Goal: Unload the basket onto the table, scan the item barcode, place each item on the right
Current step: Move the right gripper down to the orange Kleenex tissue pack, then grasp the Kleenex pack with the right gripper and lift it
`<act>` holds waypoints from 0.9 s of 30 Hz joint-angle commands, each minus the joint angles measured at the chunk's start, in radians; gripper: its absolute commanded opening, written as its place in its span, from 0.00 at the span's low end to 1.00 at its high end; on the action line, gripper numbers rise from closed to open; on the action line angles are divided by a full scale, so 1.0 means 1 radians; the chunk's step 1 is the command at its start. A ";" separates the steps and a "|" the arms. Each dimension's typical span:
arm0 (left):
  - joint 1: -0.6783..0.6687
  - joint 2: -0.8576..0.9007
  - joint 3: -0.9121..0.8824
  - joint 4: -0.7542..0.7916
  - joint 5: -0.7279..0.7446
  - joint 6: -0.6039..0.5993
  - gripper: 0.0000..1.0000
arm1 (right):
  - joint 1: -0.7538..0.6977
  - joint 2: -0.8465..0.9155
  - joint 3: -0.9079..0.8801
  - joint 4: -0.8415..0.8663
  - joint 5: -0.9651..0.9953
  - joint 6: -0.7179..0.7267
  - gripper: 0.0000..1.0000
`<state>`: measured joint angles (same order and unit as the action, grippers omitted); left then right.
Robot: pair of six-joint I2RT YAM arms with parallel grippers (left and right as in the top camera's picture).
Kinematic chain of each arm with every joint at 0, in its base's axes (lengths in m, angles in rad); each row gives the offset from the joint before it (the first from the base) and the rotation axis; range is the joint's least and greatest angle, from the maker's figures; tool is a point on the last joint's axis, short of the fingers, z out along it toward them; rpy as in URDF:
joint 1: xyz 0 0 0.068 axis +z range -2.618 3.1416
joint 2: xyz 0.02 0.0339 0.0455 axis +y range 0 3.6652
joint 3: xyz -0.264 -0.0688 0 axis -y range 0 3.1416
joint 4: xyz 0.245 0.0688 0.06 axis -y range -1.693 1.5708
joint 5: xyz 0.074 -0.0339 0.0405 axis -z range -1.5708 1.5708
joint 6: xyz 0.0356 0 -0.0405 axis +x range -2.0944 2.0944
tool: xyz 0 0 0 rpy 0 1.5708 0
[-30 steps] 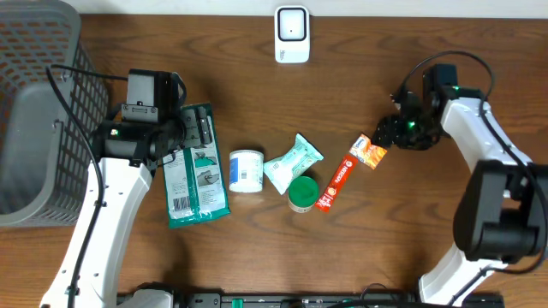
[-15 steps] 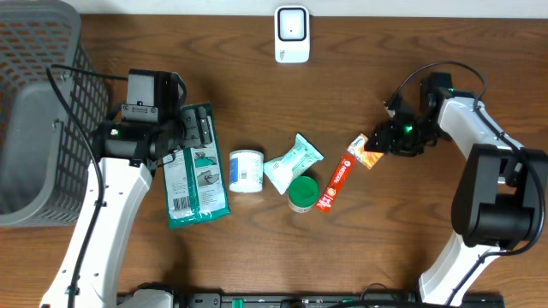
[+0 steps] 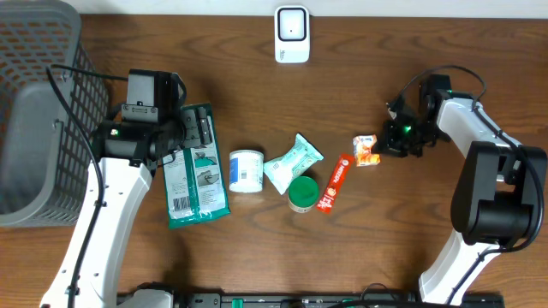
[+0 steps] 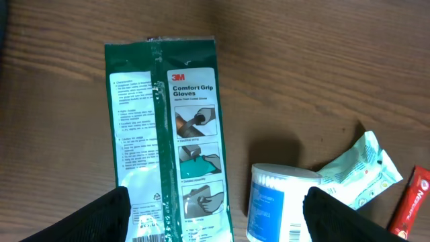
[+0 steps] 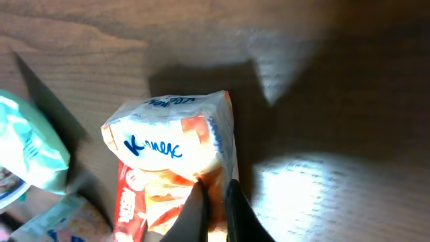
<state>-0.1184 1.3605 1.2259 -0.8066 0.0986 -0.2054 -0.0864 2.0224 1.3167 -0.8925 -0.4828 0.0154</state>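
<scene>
My right gripper [image 3: 386, 146] is shut on one edge of a small orange and white Kleenex tissue pack [image 3: 366, 151], right of the table's middle. In the right wrist view its fingers [image 5: 215, 193] pinch the wrapper of the tissue pack [image 5: 171, 154] tightly. A white barcode scanner [image 3: 292, 34] stands at the back centre. My left gripper [image 3: 190, 130] hangs open over a green 3M gloves pack [image 3: 195, 167]. In the left wrist view the gloves pack [image 4: 168, 134] lies flat between the wide-apart fingertips [image 4: 107, 215].
A white tub [image 3: 247, 170], a teal wipes pouch [image 3: 293, 160], a green lid [image 3: 302, 192] and a red bar [image 3: 334, 182] lie in the table's middle. A grey mesh basket [image 3: 34, 103] fills the far left.
My right gripper moved onto the tissue pack and shut on its edge. The pack has turned and shifted slightly. The left arm stayed still.
</scene>
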 commanded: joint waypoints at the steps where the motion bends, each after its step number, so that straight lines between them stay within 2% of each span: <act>1: -0.001 -0.003 0.022 -0.001 -0.005 0.006 0.82 | 0.001 0.010 -0.002 -0.013 -0.061 0.010 0.01; 5: -0.001 -0.003 0.022 0.008 -0.005 0.006 0.82 | -0.030 -0.022 0.026 -0.054 -0.310 -0.113 0.01; 8: -0.001 -0.003 0.022 0.006 -0.005 0.006 0.82 | -0.077 -0.037 0.030 -0.112 -0.406 -0.146 0.01; 12: -0.001 -0.003 0.022 0.004 -0.005 0.006 0.82 | -0.147 -0.036 0.025 -0.208 -0.496 -0.291 0.01; 16: -0.001 -0.003 0.022 0.008 -0.005 0.006 0.82 | -0.189 -0.036 0.013 -0.241 -0.708 -0.449 0.01; 23: -0.001 -0.003 0.022 0.005 -0.005 0.006 0.82 | -0.165 -0.036 0.008 -0.365 -0.906 -0.759 0.01; 27: -0.001 -0.003 0.022 0.005 -0.005 0.006 0.82 | -0.126 -0.036 0.007 -0.401 -0.998 -0.795 0.01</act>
<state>-0.1184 1.3605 1.2259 -0.8032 0.0986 -0.2058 -0.2485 2.0148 1.3266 -1.2785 -1.3182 -0.6613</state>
